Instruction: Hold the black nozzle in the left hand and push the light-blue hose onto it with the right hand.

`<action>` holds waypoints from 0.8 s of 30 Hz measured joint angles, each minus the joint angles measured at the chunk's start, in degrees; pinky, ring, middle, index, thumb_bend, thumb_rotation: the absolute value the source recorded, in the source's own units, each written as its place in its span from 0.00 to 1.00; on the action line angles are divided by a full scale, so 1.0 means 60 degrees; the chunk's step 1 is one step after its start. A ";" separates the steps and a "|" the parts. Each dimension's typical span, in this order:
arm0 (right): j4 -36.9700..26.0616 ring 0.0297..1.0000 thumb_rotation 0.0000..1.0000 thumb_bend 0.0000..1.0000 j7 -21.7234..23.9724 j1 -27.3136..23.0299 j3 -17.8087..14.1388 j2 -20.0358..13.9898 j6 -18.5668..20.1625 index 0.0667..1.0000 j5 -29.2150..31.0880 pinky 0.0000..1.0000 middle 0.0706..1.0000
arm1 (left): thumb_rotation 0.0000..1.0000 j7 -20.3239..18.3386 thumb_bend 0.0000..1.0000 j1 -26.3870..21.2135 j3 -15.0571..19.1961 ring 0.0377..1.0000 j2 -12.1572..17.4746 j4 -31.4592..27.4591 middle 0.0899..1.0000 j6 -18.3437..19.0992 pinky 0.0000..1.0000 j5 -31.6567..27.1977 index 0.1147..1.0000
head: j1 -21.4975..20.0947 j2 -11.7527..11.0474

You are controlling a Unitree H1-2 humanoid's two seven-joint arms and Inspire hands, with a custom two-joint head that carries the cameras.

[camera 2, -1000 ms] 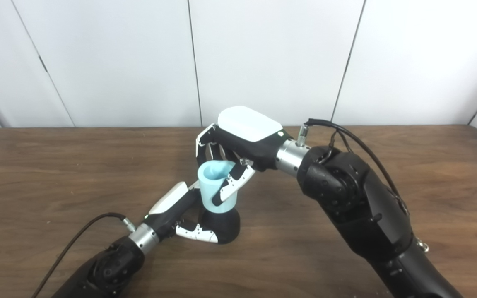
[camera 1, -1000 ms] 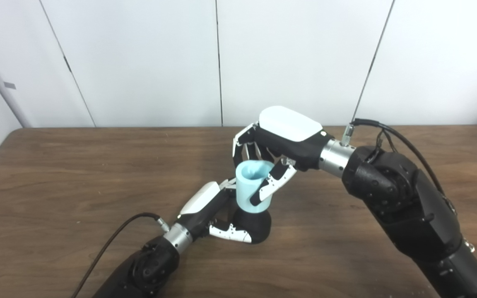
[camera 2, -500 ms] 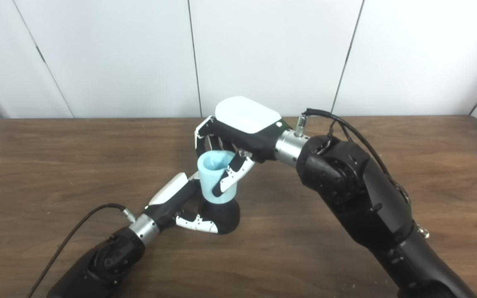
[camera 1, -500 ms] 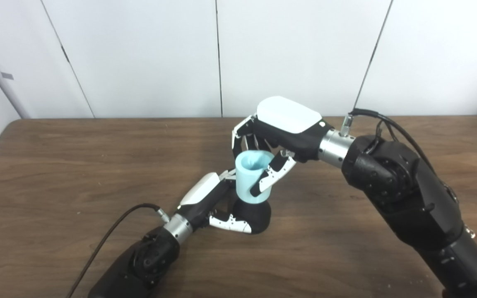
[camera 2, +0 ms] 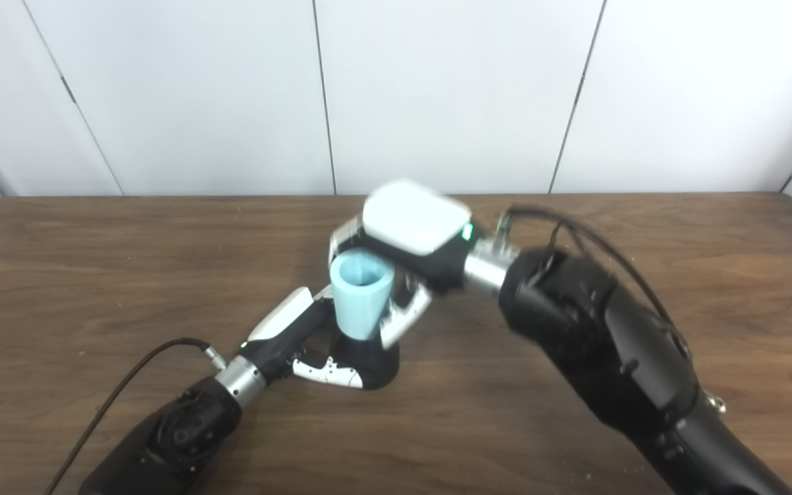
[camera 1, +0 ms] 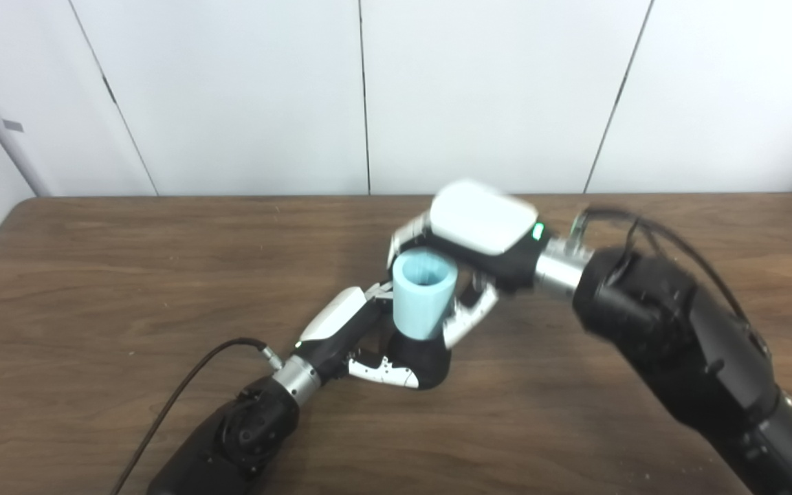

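The light-blue hose (camera 1: 423,295) stands upright at the table's middle, its open end up and its lower end seated on the black nozzle (camera 1: 429,364). My left hand (camera 1: 351,333) is shut on the nozzle, thumb across its front and fingers behind it. My right hand (camera 1: 482,230) is blurred with motion, above and to the right of the hose. Its fingers (camera 1: 404,240) curl behind the hose's top. Its thumb (camera 1: 468,316) lies beside the hose's right side, no longer across the front. Whether it still grips is unclear.
The brown wooden table (camera 1: 93,275) spreads wide on both sides of the hands. A black cable (camera 1: 190,385) runs from my left wrist toward the front edge. White wall panels stand behind the table's far edge.
My right hand has dropped and shifted slightly right, and its thumb has come off the hose's front to its right side. The hose sits at about the same height on the nozzle. My left hand keeps its hold.
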 measured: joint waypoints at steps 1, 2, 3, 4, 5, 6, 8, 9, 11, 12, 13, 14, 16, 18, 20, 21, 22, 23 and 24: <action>0.0000 0.85 0.42 0.89 -0.0027 0.0010 0.0005 -0.0006 -0.0115 0.72 -0.0122 0.79 0.80 | 0.36 -0.0001 0.58 0.0003 0.0000 0.97 0.0000 0.0000 0.77 0.0000 1.00 0.0000 0.37 | 0.0000 -0.0015; 0.0001 0.86 0.42 0.89 -0.0034 0.0011 0.0003 -0.0024 -0.0239 0.72 -0.0235 0.81 0.81 | 0.36 -0.0003 0.58 0.0003 -0.0001 0.97 0.0000 -0.0001 0.77 0.0000 1.00 0.0000 0.38 | 0.0000 -0.0015; 0.0001 0.86 0.43 0.89 -0.0058 0.0018 -0.0001 -0.0030 -0.0334 0.72 -0.0315 0.82 0.82 | 0.36 -0.0004 0.58 0.0003 -0.0001 0.97 -0.0001 -0.0001 0.77 0.0000 1.00 0.0000 0.38 | -0.0015 0.0000; 0.0003 0.87 0.43 0.89 -0.0134 0.0051 -0.0007 -0.0027 -0.0407 0.72 -0.0411 0.83 0.83 | 0.36 -0.0005 0.58 0.0001 -0.0001 0.97 -0.0001 -0.0001 0.77 0.0000 1.00 0.0000 0.38 | -0.0015 0.0000; 0.0008 0.87 0.43 0.89 -0.0216 0.0101 -0.0021 -0.0018 -0.0471 0.72 -0.0488 0.83 0.83 | 0.36 -0.0008 0.58 0.0002 -0.0003 0.97 -0.0001 -0.0007 0.77 0.0000 1.00 0.0000 0.38 | -0.0015 0.0000; 0.0012 0.87 0.43 0.89 -0.0295 0.0157 -0.0040 -0.0003 -0.0522 0.71 -0.0524 0.84 0.83 | 0.36 -0.0010 0.58 0.0003 -0.0003 0.97 0.0000 -0.0012 0.77 0.0000 1.00 0.0000 0.38 | -0.0015 0.0000; 0.0023 0.88 0.43 0.89 -0.0401 0.0221 -0.0074 0.0023 -0.0591 0.71 -0.0590 0.85 0.84 | 0.36 -0.0015 0.58 0.0004 -0.0004 0.97 0.0000 -0.0013 0.77 0.0000 1.00 0.0000 0.37 | -0.0015 0.0000; 0.0027 0.88 0.42 0.89 -0.0410 0.0228 -0.0088 0.0028 -0.0616 0.70 -0.0596 0.85 0.84 | 0.36 -0.0016 0.58 0.0004 -0.0005 0.97 0.0000 -0.0013 0.77 0.0000 1.00 0.0000 0.37 | 0.0000 0.0000; 0.0051 0.88 0.42 0.88 -0.0410 0.0228 -0.0120 0.0030 -0.0696 0.70 -0.0590 0.86 0.84 | 0.36 -0.0018 0.58 0.0004 -0.0012 0.97 0.0000 -0.0015 0.77 0.0000 1.00 0.0000 0.37 | 0.0000 0.0000; 0.0056 0.88 0.42 0.88 -0.0405 0.0230 -0.0136 0.0032 -0.0711 0.70 -0.0581 0.86 0.84 | 0.36 -0.0018 0.58 0.0004 -0.0014 0.97 0.0000 -0.0018 0.77 0.0000 1.00 0.0000 0.37 | 0.0000 0.0000; 0.0057 0.88 0.42 0.88 -0.0396 0.0233 -0.0147 0.0037 -0.0714 0.70 -0.0556 0.86 0.84 | 0.36 -0.0018 0.58 0.0004 -0.0015 0.97 0.0000 -0.0020 0.77 0.0000 1.00 0.0000 0.37 | 0.0000 0.0000; 0.0058 0.88 0.42 0.88 -0.0389 0.0238 -0.0152 0.0043 -0.0719 0.70 -0.0527 0.86 0.84 | 0.36 -0.0018 0.58 0.0004 -0.0015 0.97 -0.0003 -0.0023 0.77 0.0000 1.00 -0.0001 0.37 | -0.0015 0.0000; 0.0060 0.88 0.42 0.88 -0.0387 0.0268 -0.0181 0.0061 -0.0722 0.70 -0.0490 0.86 0.84 | 0.36 -0.0029 0.58 0.0011 -0.0020 0.97 -0.0003 -0.0038 0.77 0.0001 1.00 0.0000 0.37 | -0.0015 0.0015; 0.0062 0.88 0.41 0.88 -0.0387 0.0282 -0.0195 0.0065 -0.0725 0.70 -0.0472 0.86 0.84 | 0.36 -0.0031 0.58 0.0017 -0.0021 0.97 -0.0003 -0.0046 0.77 0.0001 1.00 0.0000 0.37 | -0.0015 0.0015; 0.0076 0.88 0.41 0.88 -0.0388 0.0282 -0.0200 0.0067 -0.0738 0.70 -0.0463 0.86 0.84 | 0.36 -0.0033 0.58 0.0019 -0.0023 0.97 -0.0003 -0.0052 0.77 0.0002 1.00 0.0000 0.37 | -0.0015 0.0015; 0.0078 0.88 0.41 0.88 -0.0389 0.0282 -0.0202 0.0067 -0.0742 0.70 -0.0462 0.86 0.84 | 0.36 -0.0033 0.58 0.0020 -0.0023 0.97 -0.0003 -0.0055 0.77 0.0003 1.00 0.0000 0.37 | -0.0015 0.0015; 0.0079 0.88 0.41 0.88 -0.0389 0.0282 -0.0203 0.0067 -0.0747 0.70 -0.0461 0.86 0.84 | 0.36 -0.0034 0.58 0.0022 -0.0022 0.97 -0.0002 -0.0057 0.77 0.0004 1.00 0.0000 0.37 | -0.0015 0.0015; 0.0080 0.88 0.41 0.88 -0.0389 0.0282 -0.0205 0.0067 -0.0751 0.70 -0.0461 0.86 0.84 | 0.36 -0.0035 0.58 0.0022 -0.0023 0.97 -0.0002 -0.0057 0.77 0.0005 1.00 0.0000 0.37 | 0.0000 0.0015; 0.0081 0.88 0.41 0.88 -0.0389 0.0282 -0.0206 0.0067 -0.0751 0.70 -0.0461 0.86 0.84 | 0.36 -0.0035 0.58 0.0022 -0.0023 0.97 -0.0002 -0.0057 0.77 0.0005 1.00 0.0000 0.37 | 0.0000 0.0015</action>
